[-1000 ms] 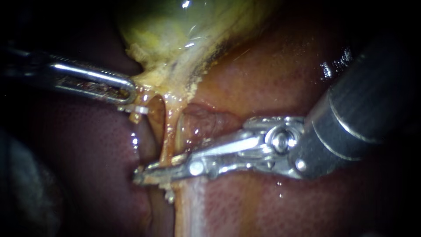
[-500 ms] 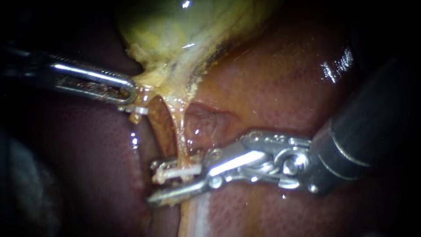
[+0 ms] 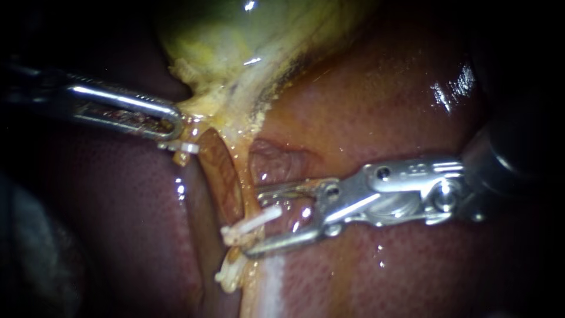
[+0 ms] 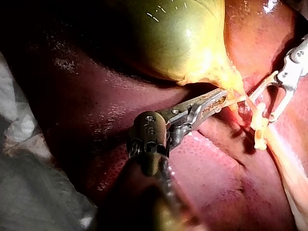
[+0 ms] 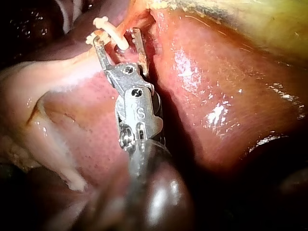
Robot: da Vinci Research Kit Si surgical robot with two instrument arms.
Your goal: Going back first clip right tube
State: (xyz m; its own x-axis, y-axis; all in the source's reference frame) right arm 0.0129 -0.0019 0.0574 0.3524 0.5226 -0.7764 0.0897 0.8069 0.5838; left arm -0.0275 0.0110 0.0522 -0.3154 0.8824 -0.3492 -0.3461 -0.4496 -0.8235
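Right instrument [image 3: 253, 223]: one second ago its jaws lay closed across the right tube [image 3: 242, 182]. Half a second ago they had parted, with a white clip [image 3: 262, 219] showing between them. Now they stand wide open, grip nothing, and have drawn back toward the right. The clip has stayed behind, set across the right tube low on its run, just above another white clip. Its free end lies inside the gap of the open jaws; the right wrist view shows the same, with the clip ahead of the tips and between them. Whether it brushes either jaw, cannot tell. Left instrument [image 3: 172, 125]: no change against the tissue. Its jaws are closed on the pale tapered end of the gallbladder [image 3: 235, 35], holding it out to the left so the tubes stay stretched. Judgement: the clip looks seated and released, so the placing is done and the retreat is under way. The remaining risk is snagging the clip's free end while the jaws clear it.
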